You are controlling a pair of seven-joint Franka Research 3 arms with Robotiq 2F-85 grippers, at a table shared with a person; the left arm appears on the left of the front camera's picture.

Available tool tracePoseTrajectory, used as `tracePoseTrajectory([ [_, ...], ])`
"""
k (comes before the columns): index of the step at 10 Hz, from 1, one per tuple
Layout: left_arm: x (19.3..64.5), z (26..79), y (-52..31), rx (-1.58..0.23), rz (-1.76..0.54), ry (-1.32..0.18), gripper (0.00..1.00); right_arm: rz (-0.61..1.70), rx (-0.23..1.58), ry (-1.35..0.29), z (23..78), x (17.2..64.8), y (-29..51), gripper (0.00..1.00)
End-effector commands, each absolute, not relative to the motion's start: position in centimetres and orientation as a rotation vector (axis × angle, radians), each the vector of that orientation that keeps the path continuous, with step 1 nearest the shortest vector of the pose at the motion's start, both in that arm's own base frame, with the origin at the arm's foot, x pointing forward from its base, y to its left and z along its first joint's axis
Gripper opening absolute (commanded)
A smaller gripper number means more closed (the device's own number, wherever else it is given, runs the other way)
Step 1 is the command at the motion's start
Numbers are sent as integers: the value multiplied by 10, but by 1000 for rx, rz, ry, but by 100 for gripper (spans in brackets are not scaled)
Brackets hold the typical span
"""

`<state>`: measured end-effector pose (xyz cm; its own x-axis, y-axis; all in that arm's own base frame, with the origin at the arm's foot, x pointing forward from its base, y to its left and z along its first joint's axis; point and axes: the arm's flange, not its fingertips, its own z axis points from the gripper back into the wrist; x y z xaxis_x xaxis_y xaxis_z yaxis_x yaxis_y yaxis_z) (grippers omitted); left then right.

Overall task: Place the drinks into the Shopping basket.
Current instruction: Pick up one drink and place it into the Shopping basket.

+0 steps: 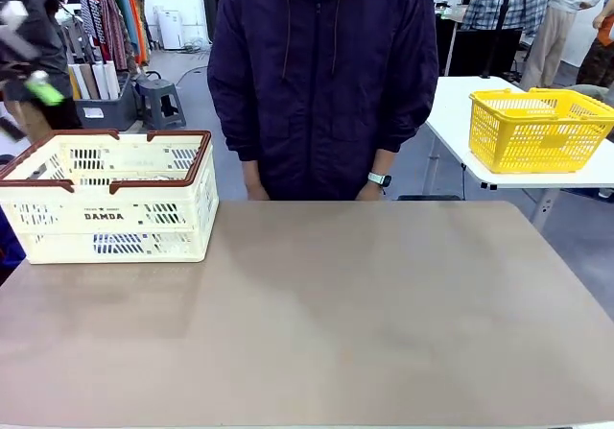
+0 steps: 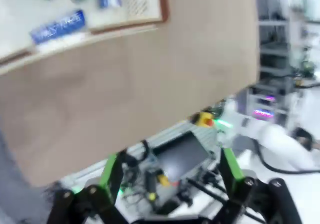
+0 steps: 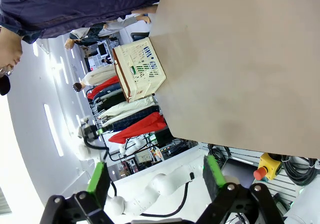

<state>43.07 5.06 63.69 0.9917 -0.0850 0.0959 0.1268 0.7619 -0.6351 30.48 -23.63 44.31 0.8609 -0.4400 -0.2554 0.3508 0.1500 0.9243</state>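
The Shopping basket (image 1: 106, 203) is set at the far left corner of the tabletop (image 1: 317, 314), and in the blurred left wrist view the drinks (image 2: 57, 26) are seen lying inside it. The cans are judged light, smooth and easily dented, best gripped across the cylindrical body. Both the left gripper (image 2: 170, 176) and the right gripper (image 3: 155, 179) are held spread apart, with nothing between their fingers.

Motion-blurred drinks (image 2: 57, 26) in the Shopping basket (image 2: 145, 18), itself cut off at top edge.
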Motion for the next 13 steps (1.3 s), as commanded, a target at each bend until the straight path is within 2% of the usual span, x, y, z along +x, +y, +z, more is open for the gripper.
tracePoseTrajectory([
  [1,349,605,93,-943,20,-179,100,-576,1320,-81,449,305,-237,100],
  [2,314,590,115,-1066,9,-238,100,-576,1320,-81,449,305,-237,100],
  [3,291,566,137,-1171,110,-329,100,-576,1320,-81,449,305,-237,100],
  [5,284,529,169,-1293,127,-303,100,-576,1320,-81,449,305,-237,100],
  [6,302,517,177,-1281,98,-243,100,-576,1320,-81,449,305,-237,100],
  [7,267,539,163,-1239,155,-304,100,-576,1320,-81,449,305,-237,100],
  [13,267,539,163,-1239,155,-304,100,-576,1320,-81,449,305,-237,100],
])
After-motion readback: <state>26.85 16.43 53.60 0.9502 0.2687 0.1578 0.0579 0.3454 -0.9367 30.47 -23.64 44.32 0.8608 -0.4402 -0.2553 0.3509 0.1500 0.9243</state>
